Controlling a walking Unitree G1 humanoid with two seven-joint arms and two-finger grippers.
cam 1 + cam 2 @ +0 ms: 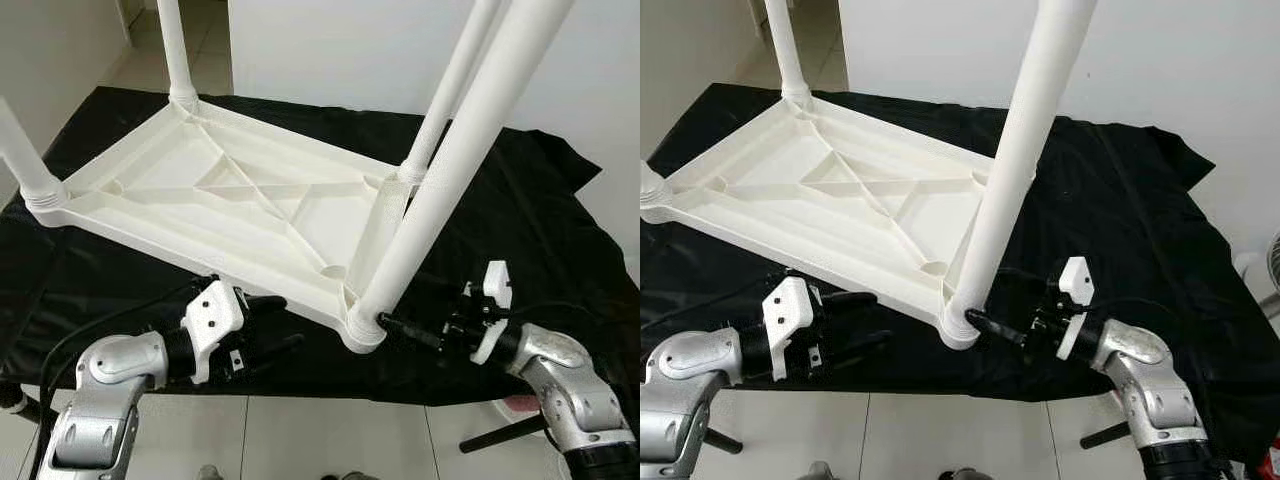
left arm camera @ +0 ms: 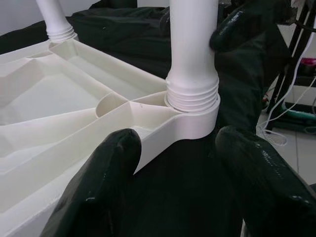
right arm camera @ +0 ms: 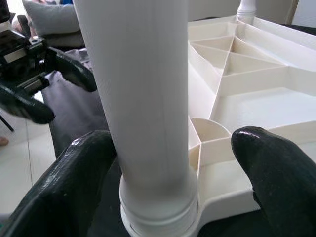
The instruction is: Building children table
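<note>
No writing on tabletop point(image 1: 230, 190).

So the white kids' table point(image 1: 240, 200) is flipped upside down on a desk point(image 1: 530, 220) covered in black cloth, legs poking up. Left end effector point(image 1: 272, 322) sits open by the near edge. Right end effector point(image 1: 395, 325) is right at the near-right leg point(image 1: 450, 170) base.

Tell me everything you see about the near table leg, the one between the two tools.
The near leg is a smooth white tube, plastic by its look. It stands upright in the corner socket of the upturned tabletop, which lies on a black cloth. Threads still show above the socket in the left wrist view. The right tool is open, its fingers either side of the leg near its base. The left tool is open, short of that corner.
</note>
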